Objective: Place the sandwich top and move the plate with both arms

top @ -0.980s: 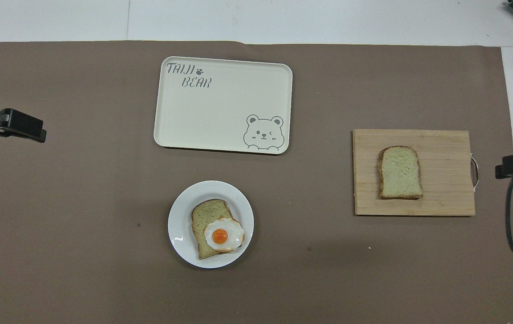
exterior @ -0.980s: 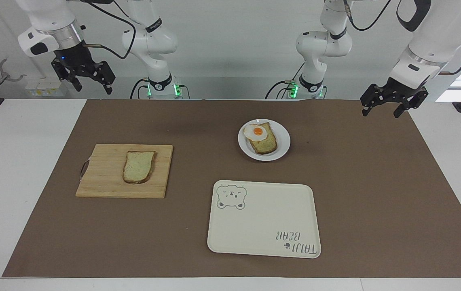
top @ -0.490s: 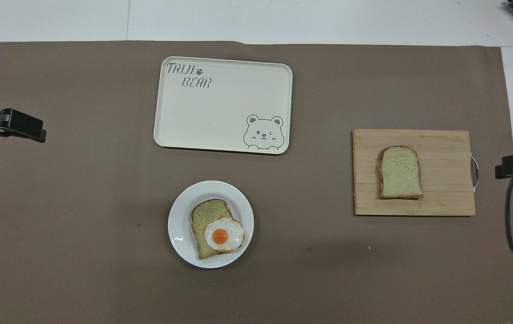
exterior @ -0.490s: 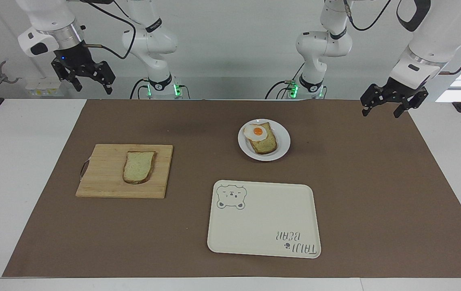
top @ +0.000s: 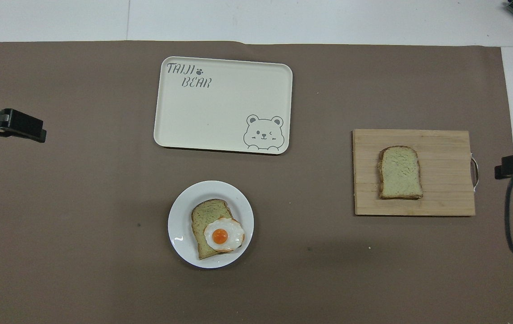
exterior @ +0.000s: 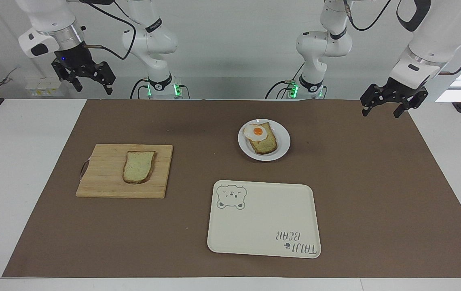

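The plain slice of pale speckled bread with a brown crust (exterior: 138, 166) (top: 399, 172) is seen lying flat on a rectangular wooden cutting board with a metal handle (exterior: 105, 178) (top: 445, 202), toward the right arm's end of the table. The small round glossy white plate (exterior: 282, 149) (top: 180, 225) is set apart from it, nearer the robots than the cream rectangular tray with a bear drawing (exterior: 267, 226) (top: 220, 108), and is loaded with a like slice topped by a fried egg (exterior: 256, 132) (top: 223, 234). Everything is laid on a brown mat (exterior: 376, 182) (top: 81, 202). The right gripper (exterior: 89, 85) is held high over the table's edge by the board's end, fingers spread, nothing held. The left gripper (exterior: 381, 112) is held over the mat at the left arm's end, fingers spread, nothing gripped.
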`<action>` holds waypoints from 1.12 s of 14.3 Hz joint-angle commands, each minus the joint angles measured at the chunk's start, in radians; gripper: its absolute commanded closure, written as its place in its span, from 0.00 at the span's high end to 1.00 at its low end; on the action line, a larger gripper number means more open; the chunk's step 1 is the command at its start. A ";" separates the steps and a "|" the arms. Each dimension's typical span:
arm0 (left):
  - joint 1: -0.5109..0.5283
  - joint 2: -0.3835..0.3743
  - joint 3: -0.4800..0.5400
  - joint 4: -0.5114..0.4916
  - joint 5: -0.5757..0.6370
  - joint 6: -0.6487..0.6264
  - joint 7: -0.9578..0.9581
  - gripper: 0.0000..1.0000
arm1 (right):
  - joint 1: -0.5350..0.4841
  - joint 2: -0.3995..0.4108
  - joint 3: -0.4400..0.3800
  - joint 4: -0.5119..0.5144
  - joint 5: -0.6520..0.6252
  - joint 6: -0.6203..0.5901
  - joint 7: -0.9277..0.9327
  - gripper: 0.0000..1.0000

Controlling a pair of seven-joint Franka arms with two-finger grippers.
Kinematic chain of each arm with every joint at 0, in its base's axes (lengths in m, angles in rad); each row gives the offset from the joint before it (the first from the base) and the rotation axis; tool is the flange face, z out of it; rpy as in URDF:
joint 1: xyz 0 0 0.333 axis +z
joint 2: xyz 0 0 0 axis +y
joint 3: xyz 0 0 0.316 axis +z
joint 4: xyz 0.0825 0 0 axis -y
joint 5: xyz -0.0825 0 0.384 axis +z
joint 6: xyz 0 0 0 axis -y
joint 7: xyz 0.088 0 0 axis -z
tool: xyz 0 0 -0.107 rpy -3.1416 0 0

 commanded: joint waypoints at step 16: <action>0.007 -0.012 -0.005 -0.016 0.009 0.005 -0.006 1.00 | -0.070 0.056 0.007 -0.380 0.015 0.458 -0.022 1.00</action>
